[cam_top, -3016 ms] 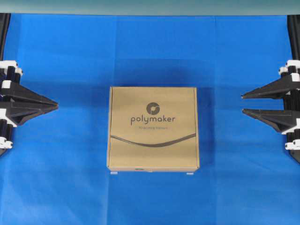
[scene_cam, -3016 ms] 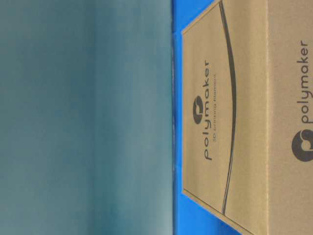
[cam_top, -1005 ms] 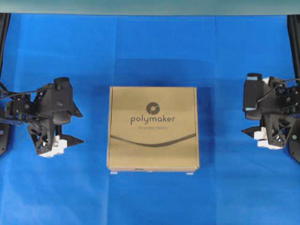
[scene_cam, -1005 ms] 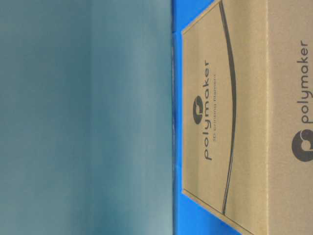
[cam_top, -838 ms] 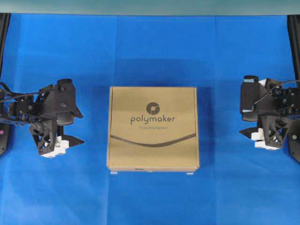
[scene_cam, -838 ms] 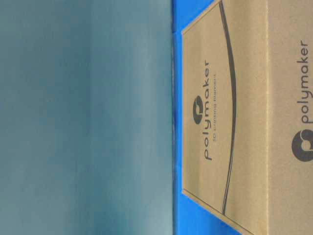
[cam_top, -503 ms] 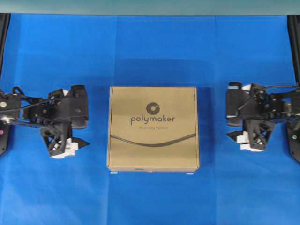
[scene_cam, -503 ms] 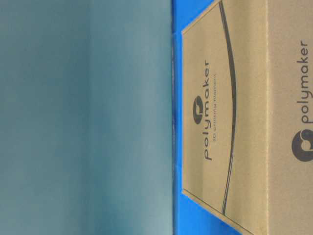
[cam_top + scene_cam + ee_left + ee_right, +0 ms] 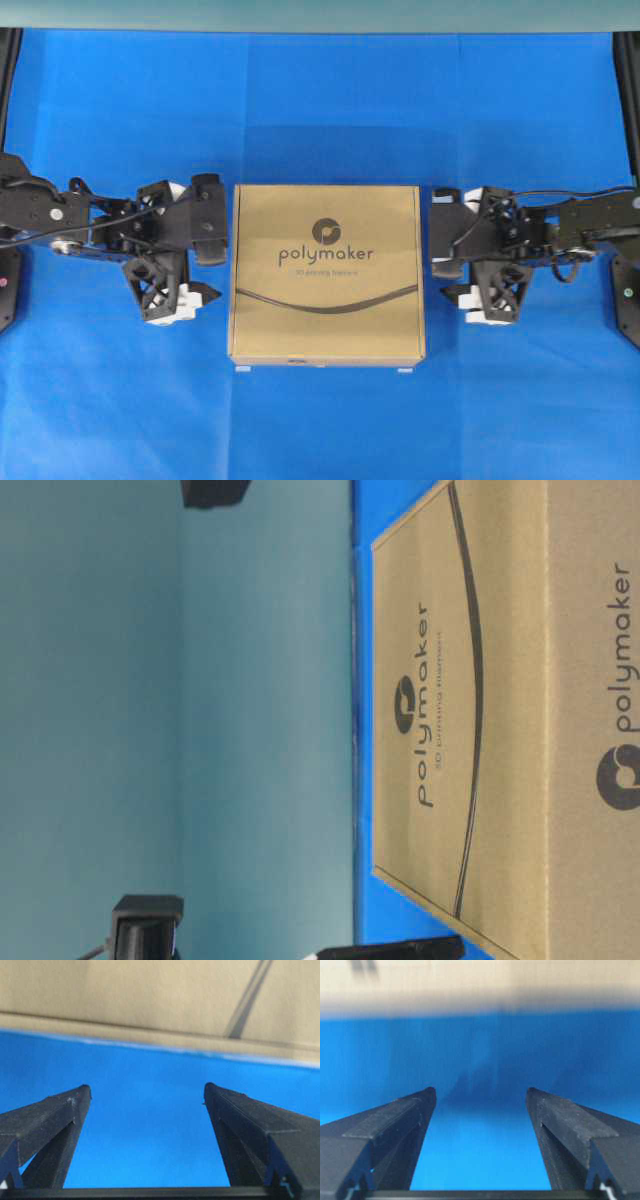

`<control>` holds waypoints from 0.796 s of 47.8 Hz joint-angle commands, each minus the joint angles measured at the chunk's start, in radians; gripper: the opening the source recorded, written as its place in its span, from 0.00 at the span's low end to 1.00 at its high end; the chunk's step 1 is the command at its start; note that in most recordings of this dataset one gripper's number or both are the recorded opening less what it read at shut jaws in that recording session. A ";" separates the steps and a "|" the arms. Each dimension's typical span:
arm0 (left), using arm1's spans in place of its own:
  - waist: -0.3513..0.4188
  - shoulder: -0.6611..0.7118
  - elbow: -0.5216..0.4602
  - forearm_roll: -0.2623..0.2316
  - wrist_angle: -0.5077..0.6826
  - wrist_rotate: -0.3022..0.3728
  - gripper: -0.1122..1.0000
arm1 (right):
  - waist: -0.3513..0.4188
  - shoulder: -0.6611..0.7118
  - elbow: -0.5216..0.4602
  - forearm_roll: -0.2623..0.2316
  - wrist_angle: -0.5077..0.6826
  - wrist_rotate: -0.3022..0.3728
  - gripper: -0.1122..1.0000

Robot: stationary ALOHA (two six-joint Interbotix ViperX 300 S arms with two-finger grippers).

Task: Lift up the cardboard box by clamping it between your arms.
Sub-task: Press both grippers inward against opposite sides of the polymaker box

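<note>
A Polymaker cardboard box [image 9: 327, 273] lies flat mid-desk on the blue cloth [image 9: 320, 110]. Flanking it, the left gripper [image 9: 145, 1095] and right gripper [image 9: 480, 1092], both spread open and empty, stand just beside opposite walls, apparently positioned to squeeze it between them.

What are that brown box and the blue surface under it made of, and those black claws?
The box looks like plain matte cardboard: dull brown, with dark printing and folded edges. The blue surface seems to be a thin cloth or paper sheet, since faint fold lines cross it. The fingers look like hard black plastic, slightly grainy with a lattice frame; possibly printed, though that's uncertain.
</note>
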 commanded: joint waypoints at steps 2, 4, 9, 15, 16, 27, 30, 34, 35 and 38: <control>-0.005 0.025 -0.032 0.002 -0.026 0.000 0.90 | 0.003 0.018 -0.046 -0.002 -0.017 -0.006 1.00; -0.005 0.037 -0.037 0.002 -0.028 0.000 0.90 | 0.005 0.031 -0.060 0.000 -0.017 -0.006 1.00; -0.008 0.063 -0.057 0.002 -0.031 0.000 0.90 | 0.006 0.066 -0.094 0.000 -0.017 -0.006 1.00; -0.008 0.077 -0.071 0.002 -0.029 0.002 0.90 | 0.018 0.100 -0.126 0.000 -0.017 -0.006 1.00; -0.006 0.075 -0.072 0.002 -0.031 0.002 0.90 | 0.021 0.103 -0.130 0.000 -0.017 -0.006 1.00; -0.003 0.075 -0.072 0.002 -0.031 0.003 0.90 | 0.029 0.110 -0.141 0.005 -0.015 0.003 1.00; 0.000 0.075 -0.072 0.002 -0.029 0.003 0.90 | 0.029 0.109 -0.141 0.005 -0.015 0.008 1.00; 0.005 0.071 -0.075 0.002 -0.029 0.003 0.90 | 0.029 0.106 -0.143 0.006 -0.014 0.014 1.00; 0.006 0.071 -0.075 0.002 -0.031 0.003 0.90 | 0.029 0.104 -0.143 0.006 -0.014 0.014 1.00; 0.008 0.067 -0.078 0.002 -0.029 0.003 0.90 | 0.029 0.097 -0.147 0.006 -0.003 0.014 1.00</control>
